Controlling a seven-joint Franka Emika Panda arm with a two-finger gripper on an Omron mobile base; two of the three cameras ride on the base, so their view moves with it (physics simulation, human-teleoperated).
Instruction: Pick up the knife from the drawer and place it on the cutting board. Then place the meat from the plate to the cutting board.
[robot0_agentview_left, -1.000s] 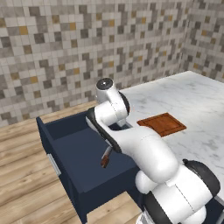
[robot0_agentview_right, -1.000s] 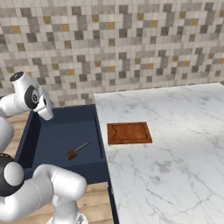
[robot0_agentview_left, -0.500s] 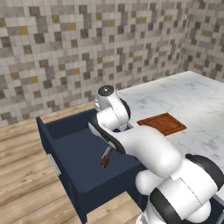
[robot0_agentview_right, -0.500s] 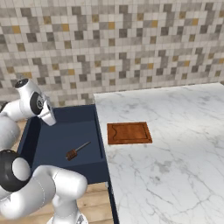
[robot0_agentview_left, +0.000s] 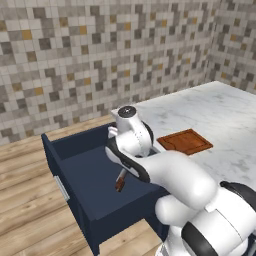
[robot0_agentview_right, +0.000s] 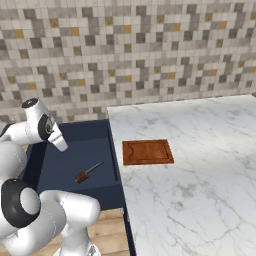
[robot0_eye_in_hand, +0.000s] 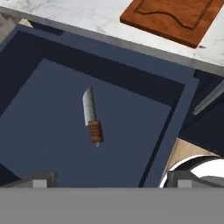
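I'm looking down into the open drawer (robot0_eye_in_hand: 52, 144) and the knife (robot0_eye_in_hand: 91, 116) lies flat on its floor, alone, blade pointing toward the tabletop (robot0_agentview_right: 200, 165). My end effector (robot0_eye_in_hand: 109, 177) hangs above it, tips spread wide apart, touching nothing. The board (robot0_agentview_right: 148, 151) sits on the tabletop just beside the drawer, bare. From the right base camera, the knife (robot0_agentview_right: 88, 172) rests near the drawer's middle, handle toward me.
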